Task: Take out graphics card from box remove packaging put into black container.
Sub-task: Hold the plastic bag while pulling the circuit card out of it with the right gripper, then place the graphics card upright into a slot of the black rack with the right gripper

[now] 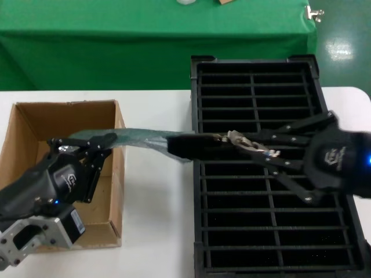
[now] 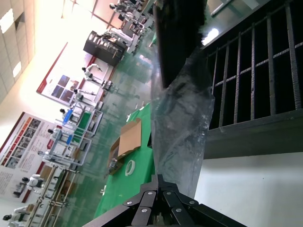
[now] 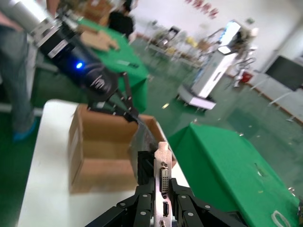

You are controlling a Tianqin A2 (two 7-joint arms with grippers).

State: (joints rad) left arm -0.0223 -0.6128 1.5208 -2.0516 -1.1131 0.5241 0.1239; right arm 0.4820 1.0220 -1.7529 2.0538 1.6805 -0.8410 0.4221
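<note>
White tabletop (image 1: 156, 231): card and bag pulled apart between two arms.
Left gripper (image 1: 87, 145) clamps the packaging (image 1: 142, 139); right gripper (image 1: 246, 145) seemingly pinches the graphics card (image 1: 194, 146) bracket over the black container (image 1: 255, 243).

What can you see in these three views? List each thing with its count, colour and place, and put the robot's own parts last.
Graphics card: one, dark with silver bracket, held in the air over the crate, partly out of the bag.
Packaging: one, silvery-grey bag, stretched between the two grippers.
Box: one, brown, open, on the table's left.
Black container: one, black, slotted, on the right.
Table: one, white.
Green cloth: one, behind.
Left gripper: shut on the bag, over the box.
Right gripper: shut on the card's bracket, over the crate.
</note>
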